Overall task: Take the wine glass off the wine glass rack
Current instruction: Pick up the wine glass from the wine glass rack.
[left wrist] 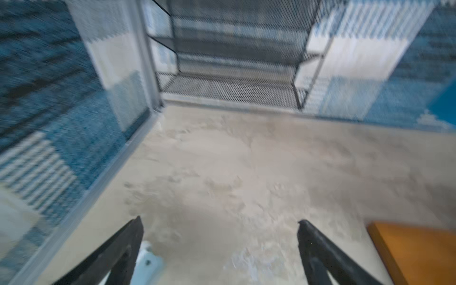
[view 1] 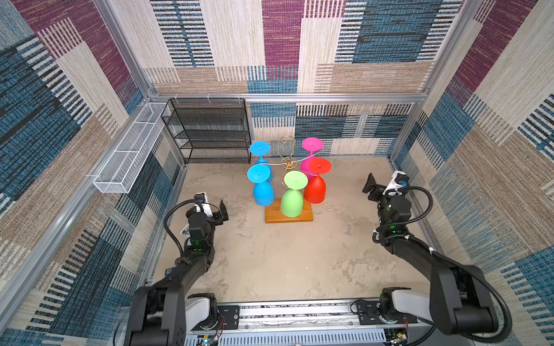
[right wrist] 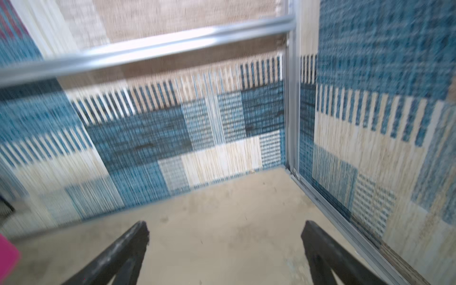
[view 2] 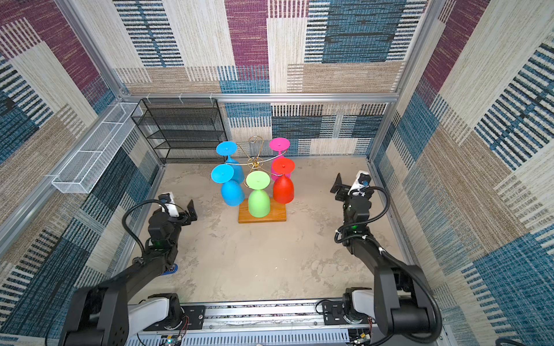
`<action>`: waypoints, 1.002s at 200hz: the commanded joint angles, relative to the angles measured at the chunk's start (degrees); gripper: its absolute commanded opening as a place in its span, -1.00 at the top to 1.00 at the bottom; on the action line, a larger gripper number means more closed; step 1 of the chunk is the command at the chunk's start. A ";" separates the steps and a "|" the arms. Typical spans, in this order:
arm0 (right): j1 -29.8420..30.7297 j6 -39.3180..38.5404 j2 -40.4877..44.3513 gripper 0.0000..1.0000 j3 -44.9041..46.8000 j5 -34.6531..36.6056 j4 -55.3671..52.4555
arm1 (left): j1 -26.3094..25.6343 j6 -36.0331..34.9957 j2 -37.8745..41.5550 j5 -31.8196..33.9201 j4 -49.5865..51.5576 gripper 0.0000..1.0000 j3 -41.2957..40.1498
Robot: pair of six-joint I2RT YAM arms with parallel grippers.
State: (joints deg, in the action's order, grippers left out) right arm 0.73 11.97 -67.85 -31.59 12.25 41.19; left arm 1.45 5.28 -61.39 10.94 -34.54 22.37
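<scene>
Between left pincer [left wrist: 220,220] and right pincer [right wrist: 225,222], wine glass rack [view 1: 272,216], both gaping, empty.

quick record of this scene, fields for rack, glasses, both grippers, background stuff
rack: gold wire stand on wooden base
glasses: five, hanging upside down: front blue glass, back blue glass, pink glass, red glass, green glass
left gripper: open, empty, clear of rack
right gripper: open, empty, clear of rack
background: black shelf, white basket, back left
</scene>
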 commanded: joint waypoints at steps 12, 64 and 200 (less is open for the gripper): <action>-0.03 15.46 6.24 -0.98 -6.34 -10.82 -17.97 | 0.55 6.58 8.70 -0.43 23.07 -0.98 9.35; -2.56 23.86 1.75 -0.87 -21.83 -40.23 -28.59 | 0.70 10.41 15.00 -7.17 27.35 -0.98 16.23; -2.90 41.25 -1.07 -0.20 -23.32 -77.41 -22.91 | 2.15 7.27 12.35 -13.21 34.03 -0.94 25.01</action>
State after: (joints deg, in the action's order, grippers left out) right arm -4.19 51.81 -69.17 -54.41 -63.96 20.01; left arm 3.20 11.99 -49.08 -0.51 -1.23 47.22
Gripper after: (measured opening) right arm 0.602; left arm 0.970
